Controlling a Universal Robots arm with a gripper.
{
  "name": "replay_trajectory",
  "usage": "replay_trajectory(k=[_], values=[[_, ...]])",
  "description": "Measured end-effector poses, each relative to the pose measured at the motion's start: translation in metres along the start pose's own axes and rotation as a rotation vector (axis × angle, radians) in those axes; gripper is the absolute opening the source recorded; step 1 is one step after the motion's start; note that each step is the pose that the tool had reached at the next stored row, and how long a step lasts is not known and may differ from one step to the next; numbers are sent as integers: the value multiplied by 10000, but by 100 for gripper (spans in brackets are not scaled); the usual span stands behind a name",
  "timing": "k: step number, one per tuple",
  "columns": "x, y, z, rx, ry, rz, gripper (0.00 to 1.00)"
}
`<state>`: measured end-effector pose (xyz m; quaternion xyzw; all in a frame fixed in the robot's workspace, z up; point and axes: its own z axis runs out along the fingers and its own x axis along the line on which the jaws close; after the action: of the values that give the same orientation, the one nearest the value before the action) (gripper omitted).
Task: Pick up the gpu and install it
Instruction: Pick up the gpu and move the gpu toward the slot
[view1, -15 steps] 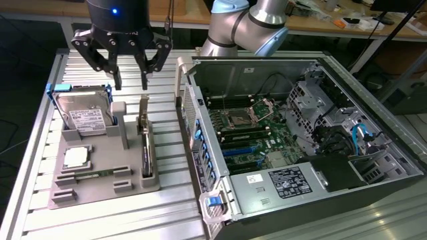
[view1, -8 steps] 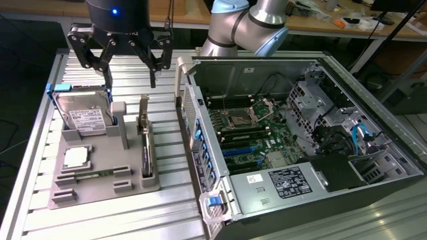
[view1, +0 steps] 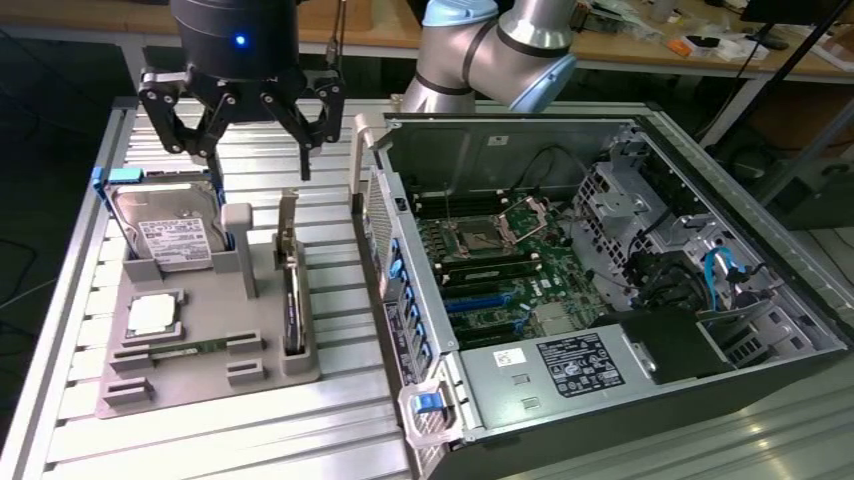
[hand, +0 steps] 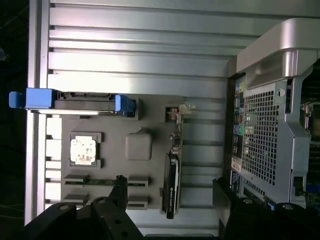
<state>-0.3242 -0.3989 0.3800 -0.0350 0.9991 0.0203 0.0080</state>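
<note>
The gpu (view1: 290, 290) stands on its long edge in a slot of the grey holder (view1: 200, 385), its silver bracket at the far end. In the wrist view the gpu (hand: 173, 170) is a thin dark strip on the grey holder (hand: 150, 115). My gripper (view1: 259, 160) hangs open well above the holder's far end, between the hard drive and the gpu, with nothing between its fingers. From the wrist camera, the gripper (hand: 169, 181) has one dark fingertip on each side of the gpu, clear of it.
A silver hard drive (view1: 167, 235) in a blue frame leans at the holder's back. A processor (view1: 154, 315) and a memory stick (view1: 187, 350) lie in front. The open computer case (view1: 601, 290) stands on the exterior view's right, on a ribbed metal table (view1: 80, 300).
</note>
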Motion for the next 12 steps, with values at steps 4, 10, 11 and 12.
replay_trajectory(k=[4, 10, 11, 12], values=[[1, -14, 54, -10, 57, -364, 78], [9, -109, 162, -15, 87, -538, 78], [10, -111, 181, -15, 88, -547, 78], [11, -112, 201, -14, 88, -557, 77]])
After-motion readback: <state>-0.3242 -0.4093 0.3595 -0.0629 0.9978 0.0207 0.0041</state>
